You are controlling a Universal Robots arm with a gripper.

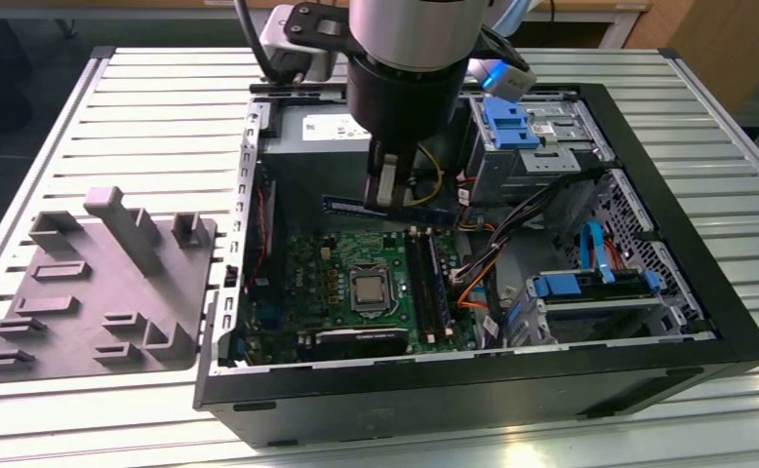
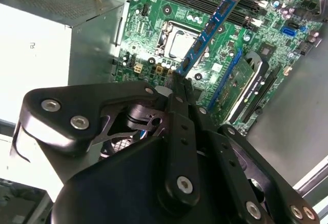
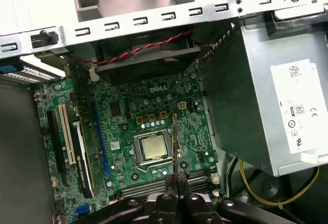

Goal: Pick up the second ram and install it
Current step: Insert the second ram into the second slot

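Observation:
The second ram [image 1: 413, 209] is a long thin stick held level, above the green motherboard [image 1: 314, 278] inside the open computer case [image 1: 692, 292]. My gripper [image 1: 385, 195] is shut on its upper edge near the middle. In the second wrist view the ram [image 2: 210, 29] sticks out from the fingertips [image 2: 180, 83] over the board, its chips showing. The first wrist view shows the ram [image 3: 175, 142] edge-on over the processor [image 3: 152, 148], rising from the gripper [image 3: 177, 179]. The long black memory slots [image 1: 425, 283] lie below and beside the stick.
A grey plastic tray [image 1: 94, 292] with upright blocks lies on the slatted table at the exterior view's left. Inside the case are the power supply box [image 3: 266, 106], bundled cables [image 1: 484, 263], blue drive brackets [image 1: 575, 285] and an expansion card [image 2: 246, 80].

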